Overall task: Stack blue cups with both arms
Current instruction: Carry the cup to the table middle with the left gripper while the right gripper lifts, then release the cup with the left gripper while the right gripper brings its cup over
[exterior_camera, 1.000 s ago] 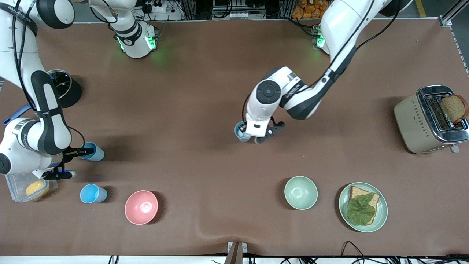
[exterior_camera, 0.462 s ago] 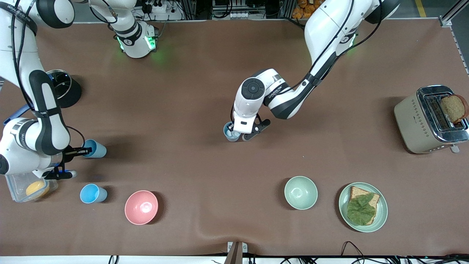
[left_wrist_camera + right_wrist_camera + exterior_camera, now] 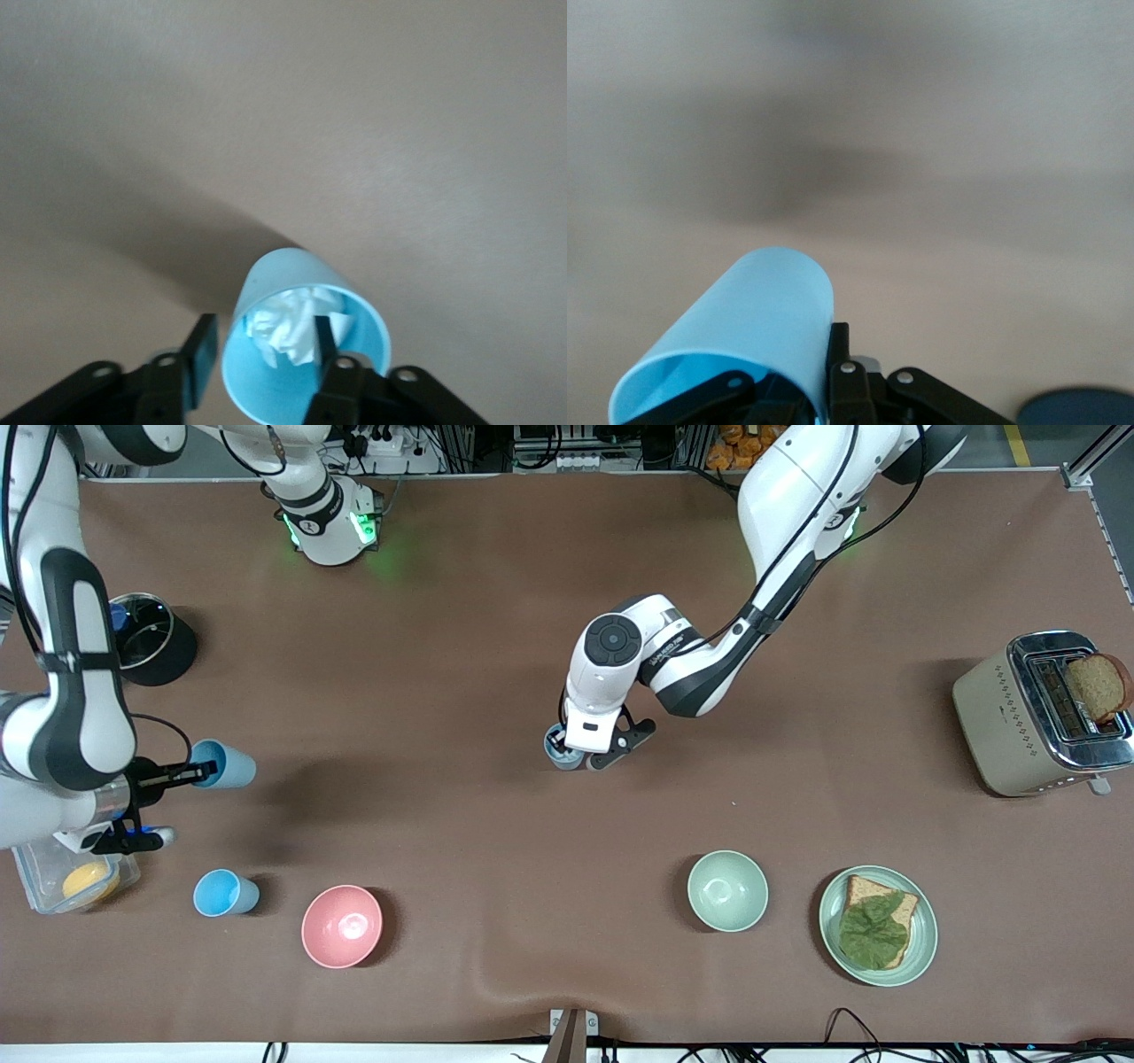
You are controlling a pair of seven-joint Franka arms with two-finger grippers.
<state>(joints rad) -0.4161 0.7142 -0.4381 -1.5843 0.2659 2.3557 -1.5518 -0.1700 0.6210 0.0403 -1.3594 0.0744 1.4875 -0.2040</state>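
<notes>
Right gripper (image 3: pixel 168 778) clamps a tilted sky-blue plastic cup (image 3: pixel 221 764) above the desk (image 3: pixel 461 646); left gripper (image 3: pixel 592 751) is letting go of an upright grey-blue tumbler (image 3: pixel 557 747).

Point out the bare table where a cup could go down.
Widest bare patch: between the left gripper with its cup and the right gripper's cup. Also bare between pink bowl and green bowl. Crowded around the standing blue cup and food container.
</notes>
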